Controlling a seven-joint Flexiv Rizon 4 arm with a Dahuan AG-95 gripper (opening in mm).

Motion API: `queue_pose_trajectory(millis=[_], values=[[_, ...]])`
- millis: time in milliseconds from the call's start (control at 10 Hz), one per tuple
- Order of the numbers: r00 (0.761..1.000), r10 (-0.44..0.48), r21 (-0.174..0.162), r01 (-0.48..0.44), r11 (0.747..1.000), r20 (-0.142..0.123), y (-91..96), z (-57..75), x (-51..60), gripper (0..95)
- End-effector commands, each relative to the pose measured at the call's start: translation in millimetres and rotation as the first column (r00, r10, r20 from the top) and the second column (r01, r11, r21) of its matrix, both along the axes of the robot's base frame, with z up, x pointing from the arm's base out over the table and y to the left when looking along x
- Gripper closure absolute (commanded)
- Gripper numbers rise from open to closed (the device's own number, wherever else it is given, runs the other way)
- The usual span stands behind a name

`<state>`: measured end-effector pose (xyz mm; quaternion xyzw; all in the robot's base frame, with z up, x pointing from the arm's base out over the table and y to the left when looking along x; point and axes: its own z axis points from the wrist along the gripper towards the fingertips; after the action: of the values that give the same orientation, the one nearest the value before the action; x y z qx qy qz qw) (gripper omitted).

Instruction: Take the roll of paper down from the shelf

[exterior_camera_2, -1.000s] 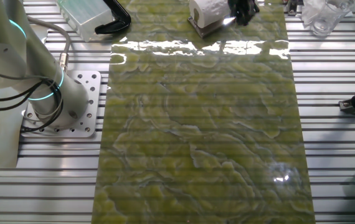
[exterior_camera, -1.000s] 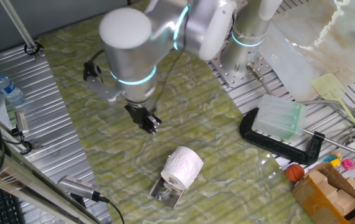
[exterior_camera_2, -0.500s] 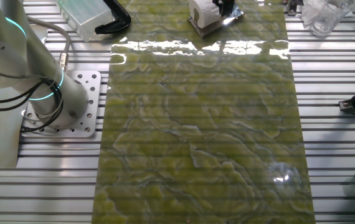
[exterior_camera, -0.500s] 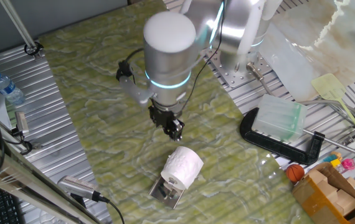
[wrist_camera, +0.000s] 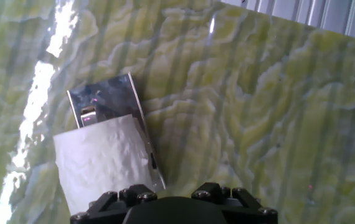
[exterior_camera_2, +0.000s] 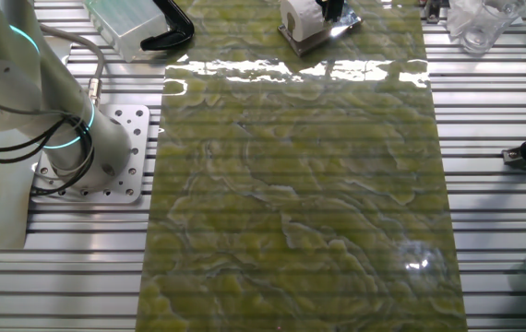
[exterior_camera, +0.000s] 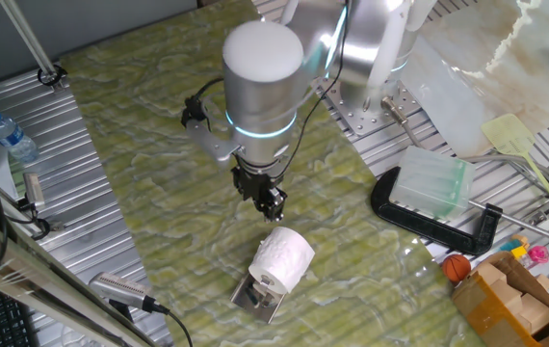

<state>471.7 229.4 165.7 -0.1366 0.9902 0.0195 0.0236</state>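
- My gripper [exterior_camera: 272, 203] hangs over the green marbled mat [exterior_camera: 159, 145], just up the mat from the roll of paper [exterior_camera: 283, 258] and toward my arm's base; it does not touch the roll.
- My fingers look close together in one fixed view, but they are small and dark there, and the hand view shows both black fingers at its lower edge with a gap between them, so the jaws are parted. Nothing shows between them.
- The roll of paper sits on the shelf [exterior_camera: 258, 298], lying on its side, its cardboard core end facing the near edge of the mat.
- The shelf's shiny plate rests flat on the mat and sticks out beyond the roll's core end.
- In the hand view the roll of paper [wrist_camera: 103, 158] covers the lower part of the shelf [wrist_camera: 106, 99]; a bare stretch of plate shows past the roll's far end.
- In the other fixed view the roll of paper [exterior_camera_2: 300, 16] is at the far edge of the mat, with my gripper [exterior_camera_2: 332, 11] just beside it.
- A black clamp [exterior_camera: 429, 220] lies well apart from the roll, off the mat, with a translucent plastic box [exterior_camera: 432, 183] on it.
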Motion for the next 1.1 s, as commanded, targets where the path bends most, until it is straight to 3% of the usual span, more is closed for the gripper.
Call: queue_pose_trajectory(millis=[100, 200, 300, 600, 700, 1100], values=[[0.999, 0.047, -0.057, -0.046, 0.997, 0.025, 1.9, -1.5, 3.3, 38.0], [0.999, 0.038, -0.046, -0.037, 0.998, 0.016, 1.9, -1.5, 3.3, 38.0], [1.0, 0.024, -0.004, -0.024, 1.0, -0.001, 1.9, -1.5, 3.3, 38.0], [0.998, 0.065, 0.005, -0.065, 0.998, -0.005, 1.9, -1.5, 3.3, 38.0], [0.998, 0.069, 0.004, -0.069, 0.998, -0.008, 5.3, -1.3, 1.9, 19.0], [1.0, 0.021, 0.001, -0.021, 1.0, -0.024, 62.4, 12.9, -19.9, 19.0]])
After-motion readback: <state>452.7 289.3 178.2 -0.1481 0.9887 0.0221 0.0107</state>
